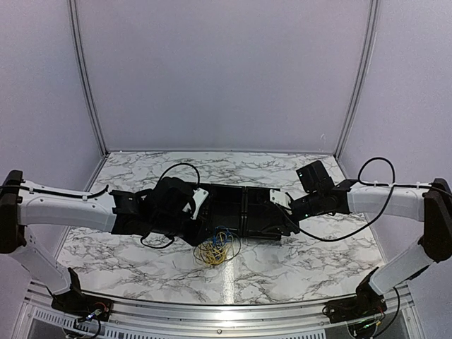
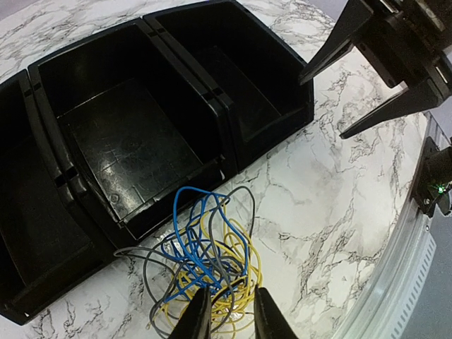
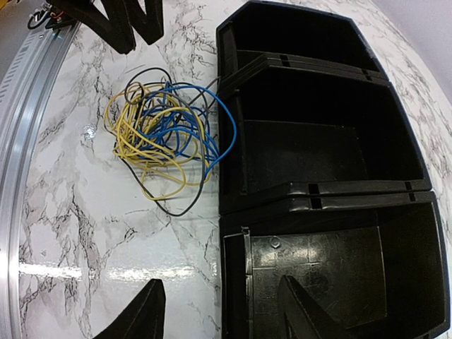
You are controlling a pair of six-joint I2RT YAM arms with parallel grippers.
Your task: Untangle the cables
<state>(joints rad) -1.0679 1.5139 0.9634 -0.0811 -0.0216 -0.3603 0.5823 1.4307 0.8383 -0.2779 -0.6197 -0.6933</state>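
Note:
The cables (image 1: 217, 248) are a small tangle of thin yellow, blue and dark grey wires on the marble table, right against the near side of the black tray (image 1: 244, 201). In the left wrist view the cables (image 2: 205, 254) lie in a raised tangle of loops. My left gripper (image 2: 229, 300) is narrowly open, with nothing between its fingertips. My right gripper (image 3: 219, 282) is half open and empty. It hovers over the near rim of the tray (image 3: 311, 189), apart from the cables (image 3: 159, 134). It also shows in the left wrist view (image 2: 321, 106).
The tray (image 2: 212, 99) has three empty compartments. A metal rail (image 1: 226, 311) runs along the near table edge. Thick black arm cables loop over the table beside both arms. Booth walls stand at the back and sides.

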